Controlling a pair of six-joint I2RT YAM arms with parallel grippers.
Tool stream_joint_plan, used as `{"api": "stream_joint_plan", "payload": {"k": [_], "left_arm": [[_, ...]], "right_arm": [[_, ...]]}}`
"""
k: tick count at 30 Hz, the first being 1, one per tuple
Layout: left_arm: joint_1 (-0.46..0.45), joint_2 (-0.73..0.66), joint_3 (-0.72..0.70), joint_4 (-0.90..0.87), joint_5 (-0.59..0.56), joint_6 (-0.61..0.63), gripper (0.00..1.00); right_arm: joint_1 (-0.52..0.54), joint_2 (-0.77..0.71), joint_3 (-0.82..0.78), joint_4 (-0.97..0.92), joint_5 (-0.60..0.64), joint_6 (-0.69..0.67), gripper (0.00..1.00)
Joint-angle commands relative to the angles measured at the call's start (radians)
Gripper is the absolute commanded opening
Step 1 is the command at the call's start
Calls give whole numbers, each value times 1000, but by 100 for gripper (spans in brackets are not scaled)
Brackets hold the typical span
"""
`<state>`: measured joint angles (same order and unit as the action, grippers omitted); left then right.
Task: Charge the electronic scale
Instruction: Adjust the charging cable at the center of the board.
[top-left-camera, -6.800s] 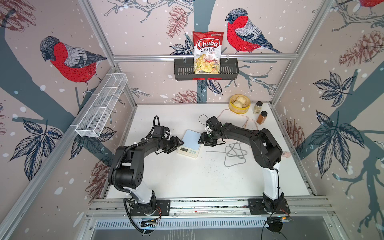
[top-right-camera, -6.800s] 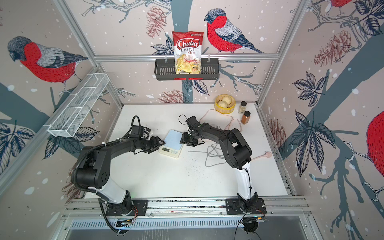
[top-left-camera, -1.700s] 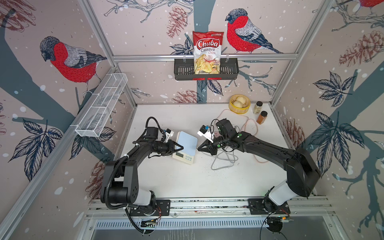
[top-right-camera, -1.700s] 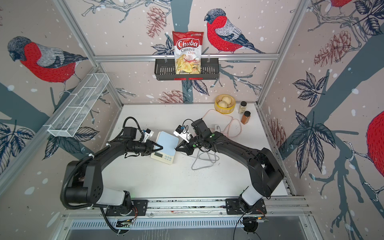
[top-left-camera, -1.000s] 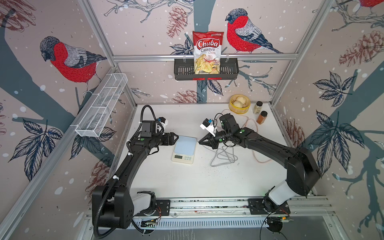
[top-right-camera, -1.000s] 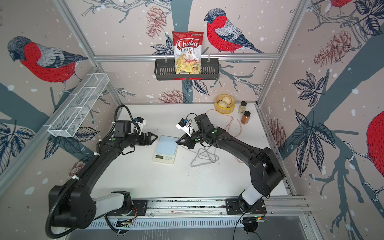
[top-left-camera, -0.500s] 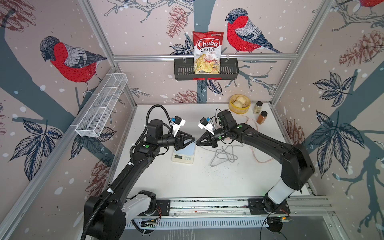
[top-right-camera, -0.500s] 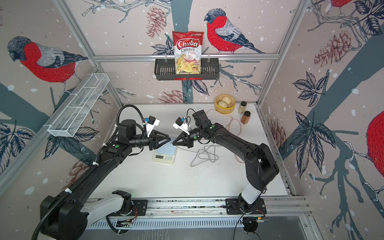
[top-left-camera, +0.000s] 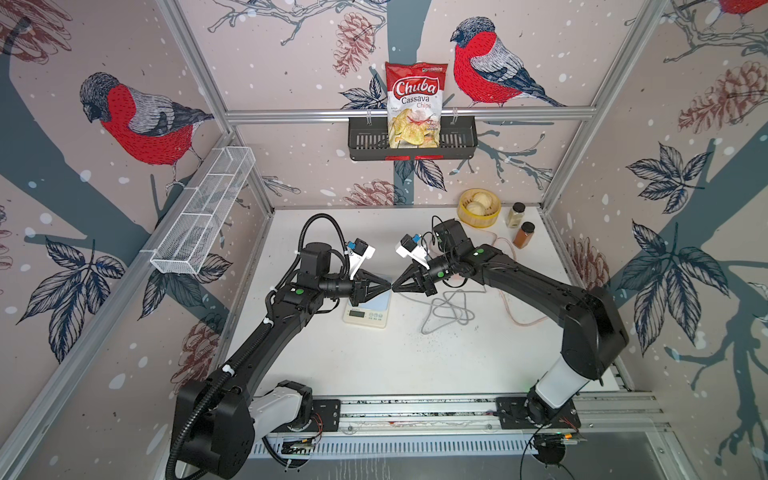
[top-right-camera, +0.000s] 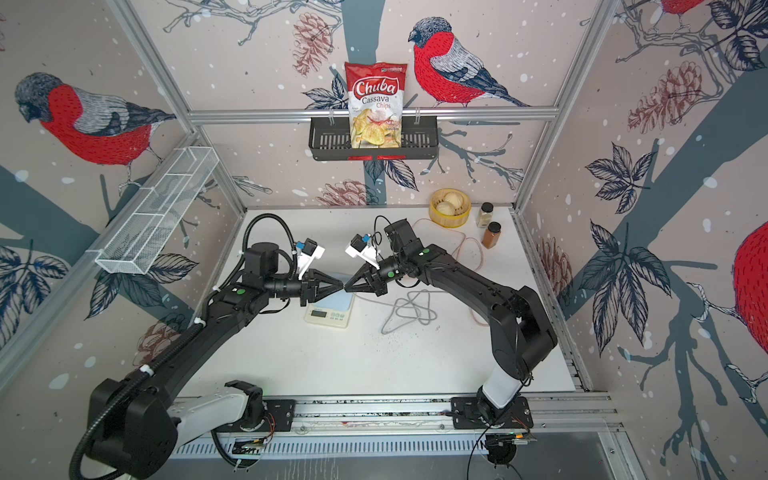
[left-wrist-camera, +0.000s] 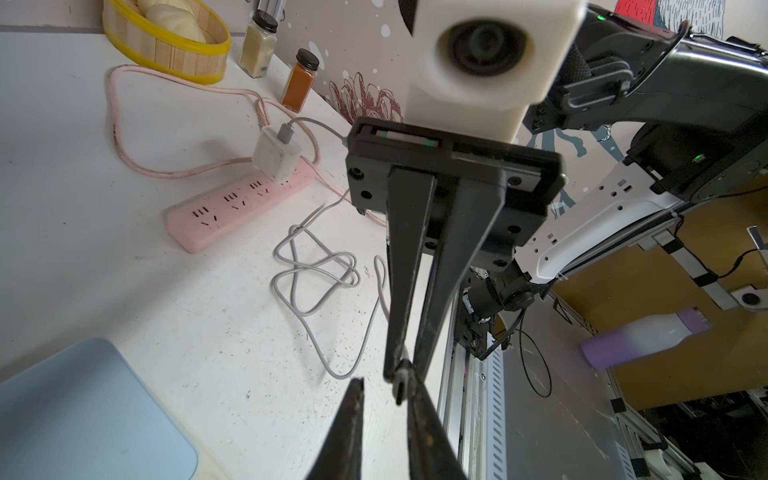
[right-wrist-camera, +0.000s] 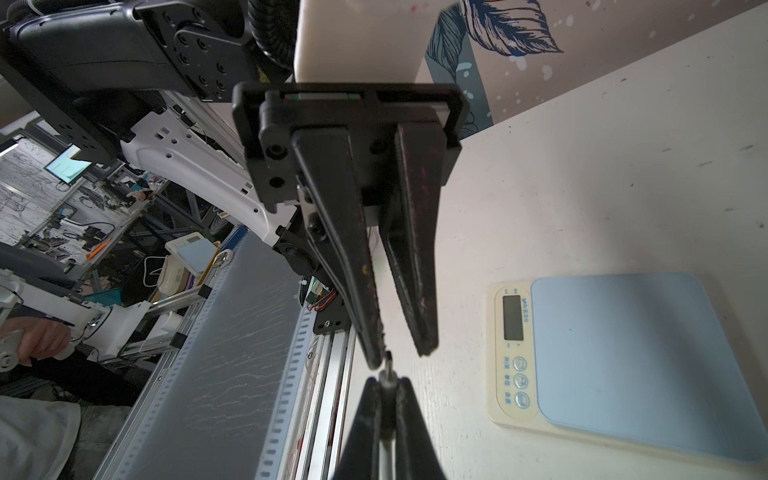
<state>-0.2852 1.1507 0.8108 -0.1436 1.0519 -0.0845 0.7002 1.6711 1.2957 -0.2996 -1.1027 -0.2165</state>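
Observation:
The electronic scale (top-left-camera: 365, 316) (top-right-camera: 328, 313), cream with a pale blue platform (right-wrist-camera: 615, 353), lies flat on the white table under both grippers. My right gripper (top-left-camera: 395, 286) (right-wrist-camera: 386, 380) is shut on the plug (right-wrist-camera: 388, 365) of a grey cable (top-left-camera: 449, 307). My left gripper (top-left-camera: 388, 286) (left-wrist-camera: 384, 380) meets it tip to tip above the scale. Its jaws stand narrowly open, and the plug tip (left-wrist-camera: 400, 382) lies between them against one finger. The cable runs to a white charger cube (left-wrist-camera: 276, 156) in a pink power strip (left-wrist-camera: 237, 208).
A yellow basket of buns (top-left-camera: 478, 208) and two spice jars (top-left-camera: 515, 214) (top-left-camera: 524, 235) stand at the back right. The grey cable's loops (top-right-camera: 409, 309) lie right of the scale, with a pink cord (left-wrist-camera: 120, 124) behind. A chips bag (top-left-camera: 415, 104) hangs on the back wall.
Both arms have risen and brought their grippers tip to tip over the scale. The left jaws have narrowed around the plug tip. The right gripper has closed on the plug.

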Motion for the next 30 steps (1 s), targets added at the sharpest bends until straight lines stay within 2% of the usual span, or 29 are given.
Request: {"api": "stream_joint_plan", "payload": {"k": [1,5,13,14,16,18,19,20,22,25,27,30], "left_arm": [[0,10,5,13,39,16,15],[0,23,9,6,54,12,10],[0,36,10,1,77,-4,7],[-1,38,12,-2,77,-9,5],[-1,48,20,-11,67,-19,0],[0,62,30,-30,51,-25,0],[-1,70,33,-38,39,-32,0],[1,79,37,-42,30,-39,0],[0,89,42,-43,17,-59,0],[8,105,55,-64,-20,-89,0],[20,115,65,-93,-60,-124,0],[48,132,70,-110,-87,-210,0]], "right_arm": [[-1,-2,8,0,-26,-2,0],[1,1,10,3,-29,0,0],[2,8,10,2,-19,2,0],[2,9,12,2,-11,5,3],[2,12,14,4,17,12,16],[1,10,15,5,50,18,23],[0,9,14,10,80,26,32],[-1,4,11,18,109,42,37],[-7,-11,4,24,143,52,42],[-16,-63,-42,71,246,95,48],[-3,-117,-93,117,399,111,47],[90,-196,-168,164,718,43,47]]}}
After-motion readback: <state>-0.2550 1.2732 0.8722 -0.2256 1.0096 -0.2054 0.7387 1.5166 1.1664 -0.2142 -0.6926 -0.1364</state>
